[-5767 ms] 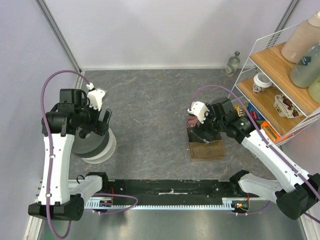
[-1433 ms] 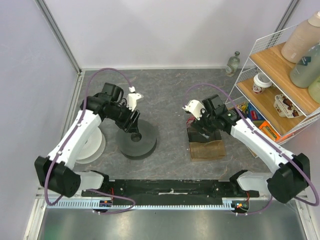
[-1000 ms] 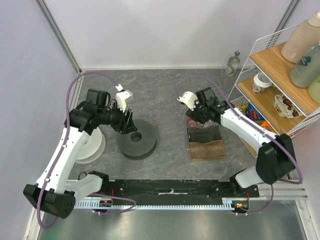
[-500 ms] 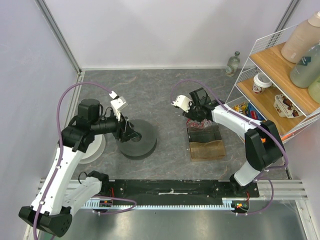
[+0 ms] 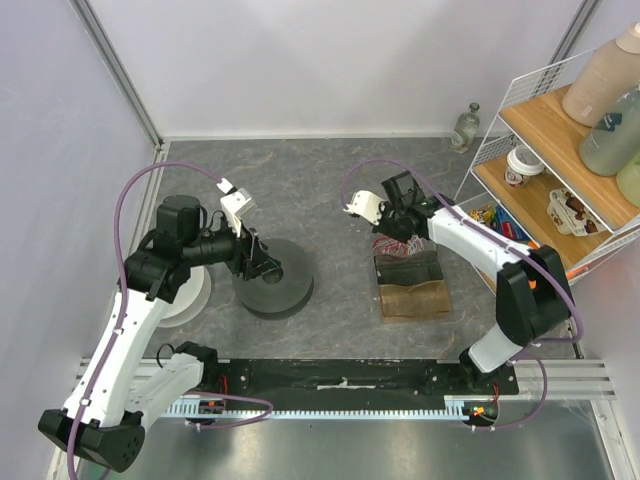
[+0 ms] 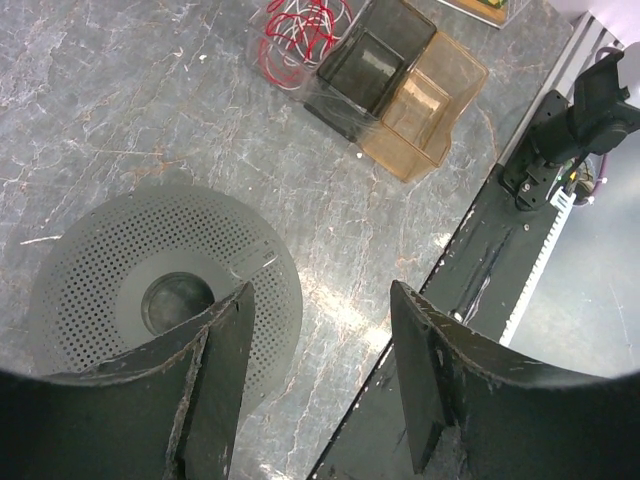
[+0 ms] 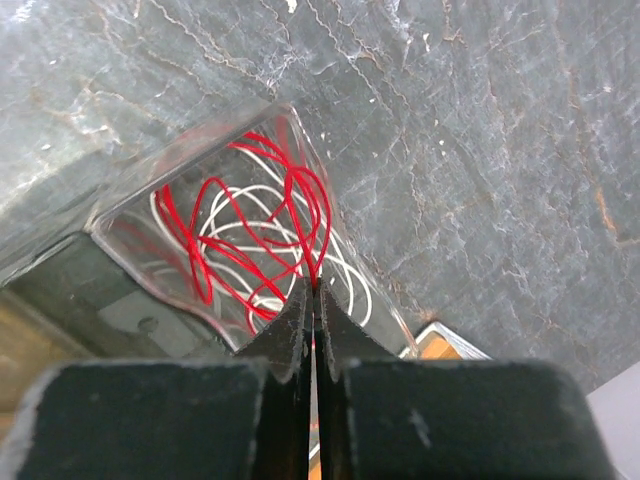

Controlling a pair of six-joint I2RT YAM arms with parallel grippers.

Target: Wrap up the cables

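No text, brand or number can be read anywhere. The jar (image 5: 523, 163) and the packets (image 5: 500, 222) on the shelf (image 5: 540, 115) show coloured print, but it is too small and blurred to make out.

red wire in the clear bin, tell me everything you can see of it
The red wire is very thin, glossy and loose. It is curled into several overlapping loops rather than a neat coil. It lies tangled with similar white wire inside the clear bin, the far end compartment of a row of three on the grey tabletop. The right gripper has its fingertips closed where the loops converge, apparently pinching a strand. Its ends cannot be made out.
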